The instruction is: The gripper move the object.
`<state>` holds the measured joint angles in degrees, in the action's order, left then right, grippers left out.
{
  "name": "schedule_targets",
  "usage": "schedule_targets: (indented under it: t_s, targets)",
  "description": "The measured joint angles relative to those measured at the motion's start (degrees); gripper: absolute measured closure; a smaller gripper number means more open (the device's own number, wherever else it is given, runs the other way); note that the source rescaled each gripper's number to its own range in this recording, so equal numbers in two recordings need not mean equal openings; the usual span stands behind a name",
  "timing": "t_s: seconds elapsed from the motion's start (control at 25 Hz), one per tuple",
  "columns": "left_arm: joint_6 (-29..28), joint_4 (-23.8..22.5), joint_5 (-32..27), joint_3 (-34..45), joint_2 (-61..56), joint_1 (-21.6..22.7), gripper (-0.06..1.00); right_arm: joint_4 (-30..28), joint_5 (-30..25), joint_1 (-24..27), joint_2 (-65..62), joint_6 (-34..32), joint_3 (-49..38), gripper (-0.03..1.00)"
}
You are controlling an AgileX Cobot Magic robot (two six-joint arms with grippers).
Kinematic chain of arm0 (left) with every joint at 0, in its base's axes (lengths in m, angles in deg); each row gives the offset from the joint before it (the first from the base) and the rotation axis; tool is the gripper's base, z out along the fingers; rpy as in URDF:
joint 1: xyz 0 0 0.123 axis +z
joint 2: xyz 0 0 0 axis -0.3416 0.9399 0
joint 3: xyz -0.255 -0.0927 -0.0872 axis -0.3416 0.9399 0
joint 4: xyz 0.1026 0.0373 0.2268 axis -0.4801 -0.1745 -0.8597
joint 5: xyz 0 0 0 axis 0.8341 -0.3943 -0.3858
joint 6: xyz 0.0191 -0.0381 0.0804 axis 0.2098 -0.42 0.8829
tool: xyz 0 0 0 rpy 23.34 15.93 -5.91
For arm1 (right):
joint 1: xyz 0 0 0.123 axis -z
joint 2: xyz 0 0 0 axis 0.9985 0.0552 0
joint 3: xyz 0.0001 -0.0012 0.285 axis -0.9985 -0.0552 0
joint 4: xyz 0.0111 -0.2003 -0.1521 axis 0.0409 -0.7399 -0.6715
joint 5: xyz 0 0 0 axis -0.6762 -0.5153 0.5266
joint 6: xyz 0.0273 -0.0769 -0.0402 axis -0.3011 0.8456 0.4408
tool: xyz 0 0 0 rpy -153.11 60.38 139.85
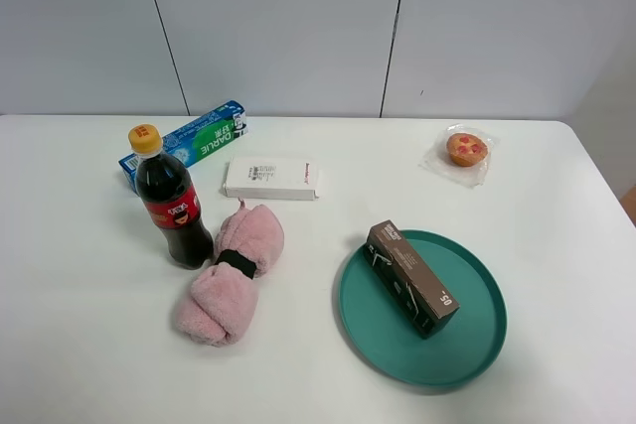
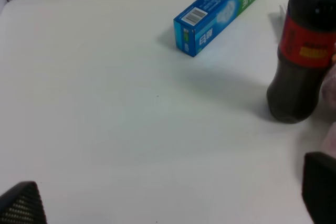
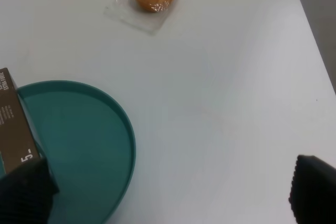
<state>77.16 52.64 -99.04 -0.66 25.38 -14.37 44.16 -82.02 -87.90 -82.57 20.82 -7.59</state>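
Observation:
The object, a long dark brown carton (image 1: 412, 278) with white print, lies diagonally on the teal plate (image 1: 467, 345). One end of it shows in the right wrist view (image 3: 13, 116). No arm shows in the exterior high view. My right gripper (image 3: 169, 190) is open and empty, both fingertips high up and short of the plate. My left gripper (image 2: 170, 198) is open and empty over bare table, apart from the cola bottle (image 2: 302, 51).
A blue-green toothpaste carton (image 1: 184, 143), a flat white box (image 1: 270, 179), a cola bottle (image 1: 171, 198) and a rolled pink towel (image 1: 229, 275) stand on the left half. A wrapped muffin (image 1: 465, 150) lies at the back right. The table's right edge (image 3: 310, 24) is near.

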Motion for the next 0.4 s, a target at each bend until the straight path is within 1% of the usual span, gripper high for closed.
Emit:
schedule_targets:
  t_s: [0.4]
  targets:
    - [0.0, 0.0, 0.0, 0.0, 0.0, 0.0, -0.06, 0.0, 0.0, 0.0, 0.0, 0.0, 0.0, 0.13]
